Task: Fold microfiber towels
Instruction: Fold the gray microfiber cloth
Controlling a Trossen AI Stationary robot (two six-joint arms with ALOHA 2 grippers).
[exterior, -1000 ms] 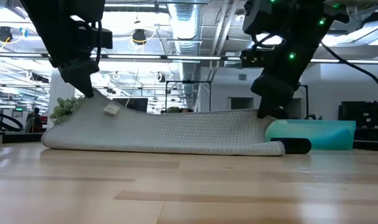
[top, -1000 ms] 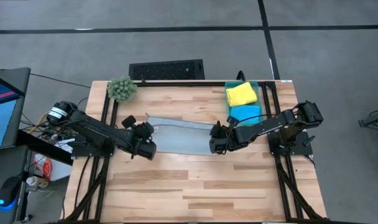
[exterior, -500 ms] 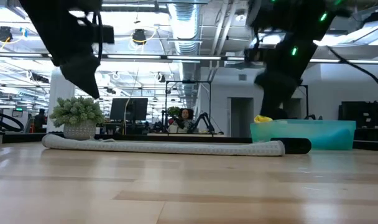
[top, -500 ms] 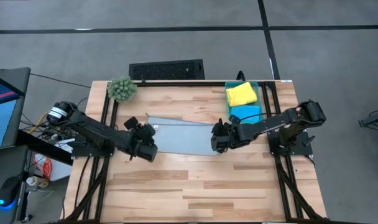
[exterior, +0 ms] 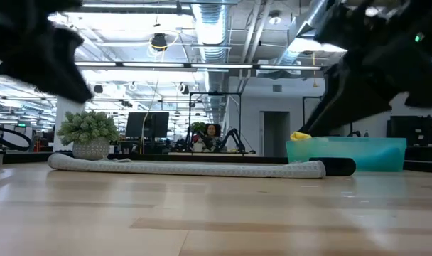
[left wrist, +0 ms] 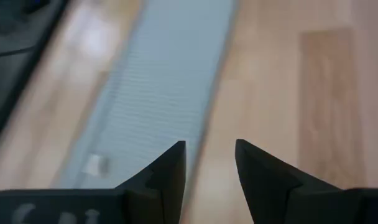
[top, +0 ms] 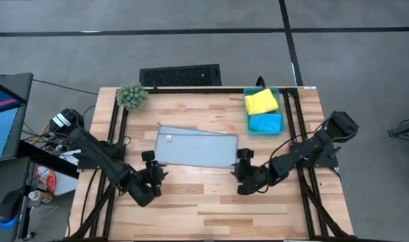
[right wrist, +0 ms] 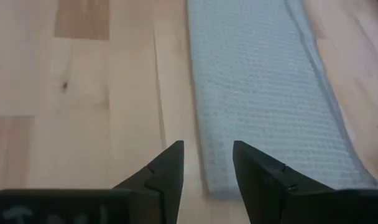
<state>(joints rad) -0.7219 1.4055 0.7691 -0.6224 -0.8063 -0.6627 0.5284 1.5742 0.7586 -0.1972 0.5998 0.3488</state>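
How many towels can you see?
3. A grey towel lies flat mid-table. A yellow towel and a blue towel sit in the teal bin at the back right. More may hide under those.

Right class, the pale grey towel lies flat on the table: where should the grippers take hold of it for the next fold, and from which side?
Probably the two near corners of the grey towel, approached from the front edge. It lies flat as a long folded strip, and the left gripper and right gripper sit open just in front of those corners.
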